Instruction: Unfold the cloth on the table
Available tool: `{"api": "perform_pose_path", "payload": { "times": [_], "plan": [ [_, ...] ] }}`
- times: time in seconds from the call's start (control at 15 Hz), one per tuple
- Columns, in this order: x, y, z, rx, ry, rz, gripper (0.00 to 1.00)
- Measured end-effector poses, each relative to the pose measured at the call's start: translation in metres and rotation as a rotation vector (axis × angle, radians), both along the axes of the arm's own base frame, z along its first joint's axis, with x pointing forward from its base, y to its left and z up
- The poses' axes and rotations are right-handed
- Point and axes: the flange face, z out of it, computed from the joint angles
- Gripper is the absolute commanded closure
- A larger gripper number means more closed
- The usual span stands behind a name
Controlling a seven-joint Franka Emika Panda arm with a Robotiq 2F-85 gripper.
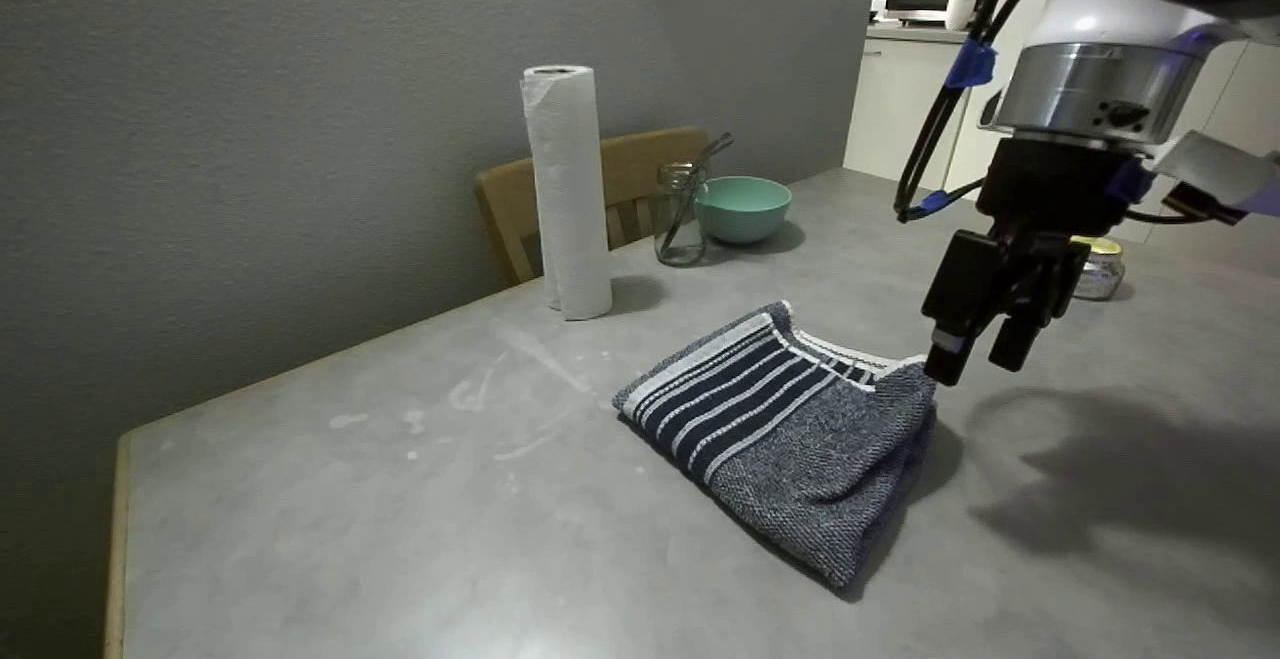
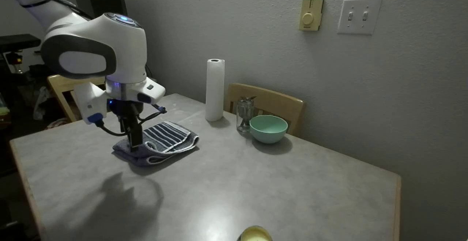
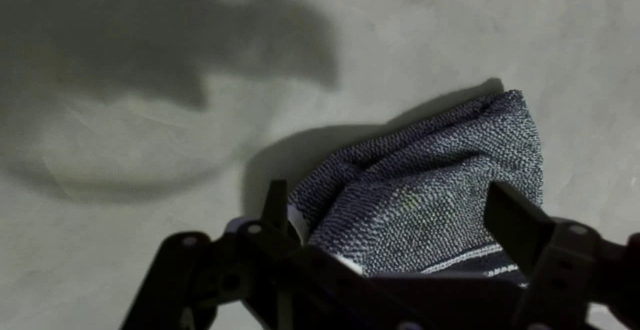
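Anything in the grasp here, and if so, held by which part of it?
Nothing is held: the jaws stand wide apart, and the folded cloth lies on the table.

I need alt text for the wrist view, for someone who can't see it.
A folded, rumpled grey-blue cloth lies on a grey table, white stripes just showing at its lower part. The black claw shows at the bottom, its fingers apart, framing part of the cloth. A broad, blurred shadow darkens the table at upper left.
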Motion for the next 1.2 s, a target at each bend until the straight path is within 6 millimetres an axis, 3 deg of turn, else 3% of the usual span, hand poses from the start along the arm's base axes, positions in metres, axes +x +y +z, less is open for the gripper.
{"api": "perform_pose_path", "payload": {
  "times": [0.27,0.73,0.93,1.2],
  "plan": [
    [0.002,-0.006,0.0,0.022,-0.034,0.017,0.0],
    [0.008,-0.037,-0.018,0.089,-0.053,-0.012,0.0],
    [0.014,-0.039,-0.03,0.109,-0.06,0.036,0.0],
    [0.017,-0.037,-0.031,0.11,-0.063,0.046,0.0]
  ]
}}
